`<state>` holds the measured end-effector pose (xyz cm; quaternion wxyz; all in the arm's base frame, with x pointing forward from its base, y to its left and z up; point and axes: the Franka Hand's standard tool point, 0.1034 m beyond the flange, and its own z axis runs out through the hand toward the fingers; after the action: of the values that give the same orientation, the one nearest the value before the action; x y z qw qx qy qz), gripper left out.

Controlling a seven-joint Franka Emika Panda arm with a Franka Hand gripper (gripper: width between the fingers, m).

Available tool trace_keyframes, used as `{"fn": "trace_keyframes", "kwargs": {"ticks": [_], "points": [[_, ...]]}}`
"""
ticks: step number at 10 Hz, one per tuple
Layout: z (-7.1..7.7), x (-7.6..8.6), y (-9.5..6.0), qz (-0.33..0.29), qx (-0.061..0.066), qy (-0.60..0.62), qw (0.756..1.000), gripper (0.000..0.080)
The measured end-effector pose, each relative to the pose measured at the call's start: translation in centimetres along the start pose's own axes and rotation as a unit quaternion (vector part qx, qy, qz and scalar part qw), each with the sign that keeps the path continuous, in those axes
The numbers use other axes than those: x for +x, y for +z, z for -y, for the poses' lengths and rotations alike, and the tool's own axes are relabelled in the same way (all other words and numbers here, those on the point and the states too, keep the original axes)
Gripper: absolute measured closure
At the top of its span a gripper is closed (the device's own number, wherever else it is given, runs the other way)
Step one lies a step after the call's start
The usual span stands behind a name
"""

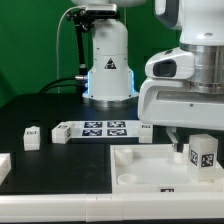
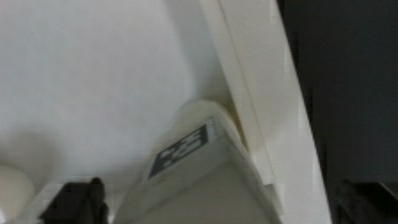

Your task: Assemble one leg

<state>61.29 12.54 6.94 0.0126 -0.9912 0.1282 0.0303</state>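
A leg, a small white post with a black-and-white tag on its face, stands upright at the corner of the white tray-like panel on the exterior view's right. My gripper hangs right over it, open, with the leg between the spread fingers. In the wrist view the tagged leg rises from the panel toward the camera. The dark fingertips stand well apart on either side of it, with a gap showing. My gripper holds nothing.
The marker board lies behind the panel, in front of the robot base. Another small tagged white block stands on the black table at the exterior view's left, and a white part shows at the far left edge.
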Motion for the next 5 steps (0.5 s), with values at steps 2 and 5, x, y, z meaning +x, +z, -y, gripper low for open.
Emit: {"fn": "trace_keyframes", "kwargs": {"ticks": [2, 5], "points": [[-0.13, 0.05, 0.00, -0.001, -0.002, -0.093, 0.996, 0.0150], [-0.31, 0.14, 0.00, -0.001, -0.004, -0.198, 0.980, 0.0150]]}}
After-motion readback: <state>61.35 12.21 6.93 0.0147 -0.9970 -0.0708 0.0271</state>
